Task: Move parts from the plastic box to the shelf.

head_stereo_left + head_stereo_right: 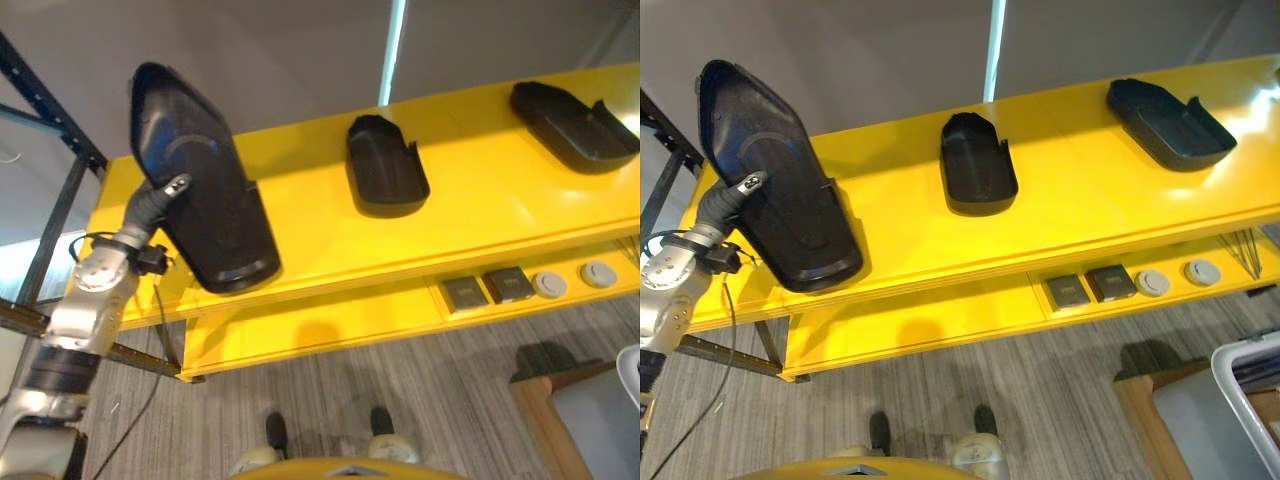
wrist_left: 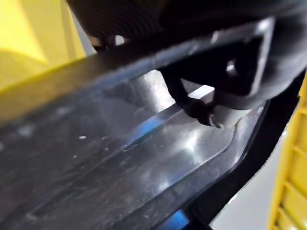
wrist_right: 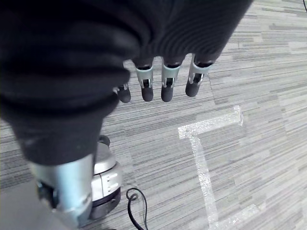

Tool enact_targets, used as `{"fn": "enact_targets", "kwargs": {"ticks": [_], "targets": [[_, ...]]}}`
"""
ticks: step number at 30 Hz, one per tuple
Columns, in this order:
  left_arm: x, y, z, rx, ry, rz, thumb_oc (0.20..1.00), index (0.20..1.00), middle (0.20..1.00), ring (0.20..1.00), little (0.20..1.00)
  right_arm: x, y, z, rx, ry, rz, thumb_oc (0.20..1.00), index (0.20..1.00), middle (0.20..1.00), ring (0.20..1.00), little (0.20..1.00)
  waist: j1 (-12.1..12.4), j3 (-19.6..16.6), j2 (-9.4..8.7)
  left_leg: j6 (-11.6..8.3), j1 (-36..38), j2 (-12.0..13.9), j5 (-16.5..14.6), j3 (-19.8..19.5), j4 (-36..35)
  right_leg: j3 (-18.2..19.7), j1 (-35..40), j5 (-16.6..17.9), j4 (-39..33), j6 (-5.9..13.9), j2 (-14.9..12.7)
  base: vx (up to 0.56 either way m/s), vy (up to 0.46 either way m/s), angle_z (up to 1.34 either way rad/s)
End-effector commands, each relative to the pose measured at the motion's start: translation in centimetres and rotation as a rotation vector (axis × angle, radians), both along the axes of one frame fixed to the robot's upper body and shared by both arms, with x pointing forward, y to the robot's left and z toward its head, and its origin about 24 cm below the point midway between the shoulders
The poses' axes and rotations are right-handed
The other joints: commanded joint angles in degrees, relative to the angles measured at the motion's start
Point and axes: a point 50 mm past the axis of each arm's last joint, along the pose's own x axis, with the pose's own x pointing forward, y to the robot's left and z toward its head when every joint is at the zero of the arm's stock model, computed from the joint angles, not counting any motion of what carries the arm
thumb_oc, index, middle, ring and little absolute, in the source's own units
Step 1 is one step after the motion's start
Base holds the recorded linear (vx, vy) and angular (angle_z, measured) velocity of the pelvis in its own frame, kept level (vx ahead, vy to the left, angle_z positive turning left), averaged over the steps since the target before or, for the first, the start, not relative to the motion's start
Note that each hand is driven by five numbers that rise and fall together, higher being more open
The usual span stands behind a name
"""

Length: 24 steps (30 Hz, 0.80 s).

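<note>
Two black parts [image 1: 978, 165] already sit on the yellow shelf [image 1: 1080, 215], and the left hand [image 1: 165, 195] holds a third part [image 1: 200, 180] by its edge just over it, while the right hand [image 3: 163, 84] hangs loose with nothing in it.

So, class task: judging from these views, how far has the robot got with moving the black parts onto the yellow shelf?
Done: two black parts already lie on the yellow shelf, the middle part and the far-right part. In hand: the left hand holds a third part at the shelf's left end, not yet released. Left: letting go, then fetching more from the plastic box at lower right; its contents are unclear. The right hand hangs open over the floor.
</note>
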Motion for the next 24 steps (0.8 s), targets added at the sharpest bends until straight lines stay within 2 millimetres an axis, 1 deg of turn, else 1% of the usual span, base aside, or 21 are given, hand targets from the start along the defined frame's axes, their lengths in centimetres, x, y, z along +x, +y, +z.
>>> {"fn": "enact_targets", "kwargs": {"ticks": [1,3,4,7,12,13,16,17,20,24], "targets": [[1.3,2.7,5.6,0.012,-0.106,0.024,0.2,0.2,0.2,0.2,0.2,0.5,-0.2,0.1,-0.009,0.022,0.067,1.0,1.0,1.0,1.0,1.0,-0.47,2.92,-1.77,3.49,1.32,-5.2,-7.4,3.51,0.01,1.07,-2.41,-2.96,1.05,-2.86,2.72,0.11,0.046,-0.19],[1.5,3.7,5.6,0.02,-0.059,0.05,0.2,0.2,0.2,0.2,0.2,0.6,-0.6,0.3,-0.012,0.022,0.069,1.0,1.0,1.0,1.0,1.0,-0.81,3.24,-1.57,3.41,1.31,-5.15,-7.37,3.71,0.01,1.24,-2.47,-3.01,1.12,-2.89,2.69,0.06,0.031,-0.1],[1.7,4.5,5.4,0.026,-0.025,0.057,0.2,0.2,0.2,0.2,0.2,0.7,-0.8,0.4,-0.017,0.017,0.07,1.0,1.0,1.0,1.0,1.0,-1.06,3.58,-1.37,3.37,1.24,-5.12,-7.3,3.77,0.01,1.35,-2.57,-3.08,1.21,-2.88,2.61,0.06,0.041,-0.06],[1.9,6.6,5.5,0.093,0.09,0.088,0.2,0.2,0.2,0.2,0.2,1.7,-1.9,1.0,-0.03,-0.005,0.08,1.0,1.0,1.0,1.0,1.0,-1.52,5.19,-0.77,3.22,0.68,-4.83,-7.08,3.9,0.01,1.75,-3.3,-3.17,1.56,-2.78,2.04,0.02,0.042,-0.13],[1.6,8.6,5.1,0.189,0.191,0.134,0.2,0.2,0.2,0.2,0.2,2.5,-3.0,1.6,-0.054,-0.023,0.112,1.0,1.0,1.0,1.0,1.0,-2.2,6.97,-0.02,2.86,0.37,-4.51,-6.74,4.14,0.01,2.01,-3.93,-3.15,1.84,-2.63,1.55,0.01,0.051,-0.02],[1.5,9.3,5.0,0.214,0.242,0.135,0.2,0.2,0.2,0.2,0.2,3.0,-3.6,1.9,-0.07,-0.037,0.12,1.0,1.0,1.0,1.0,1.0,-2.59,7.68,0.39,2.72,0.12,-4.43,-6.56,4.33,0.01,2.16,-4.32,-3.17,1.95,-2.61,1.43,0.0,0.09,-0.01],[2.0,9.4,5.7,0.281,0.277,0.134,0.2,0.2,0.2,0.2,0.2,4.4,-4.5,2.6,-0.09,-0.072,0.142,1.0,1.0,1.0,1.0,1.0,-3.39,9.91,0.94,2.35,-1.03,-4.2,-6.2,5.01,0.01,2.67,-5.84,-3.28,2.13,-2.86,1.74,-0.05,0.055,-0.04],[2.0,9.4,5.8,0.283,0.276,0.133,0.2,0.2,0.2,0.2,0.2,4.5,-4.5,2.7,-0.09,-0.073,0.142,1.0,1.0,1.0,1.0,1.0,-3.38,9.97,0.94,2.34,-1.08,-4.19,-6.19,5.03,0.01,2.69,-5.89,-3.28,2.13,-2.87,1.75,-0.07,0.01,-0.05],[2.6,9.0,6.5,0.284,0.259,0.131,0.2,0.2,0.2,0.2,0.2,5.6,-4.7,3.0,-0.086,-0.112,0.136,1.0,1.0,1.0,1.0,1.0,-3.81,11.65,0.86,2.14,-2.01,-3.9,-5.87,5.26,0.01,3.1,-6.99,-3.13,2.15,-3.11,2.09,-0.04,-0.002,0.01],[3.2,8.5,7.5,0.282,0.22,0.145,0.2,0.2,0.2,0.2,0.2,6.6,-4.6,3.2,-0.085,-0.149,0.14,1.0,1.0,1.0,1.0,1.0,-4.51,13.58,0.55,1.9,-3.09,-3.54,-5.45,5.63,0.01,3.81,-8.43,-2.8,2.29,-3.25,2.52,-0.04,-0.005,-0.06]]}}
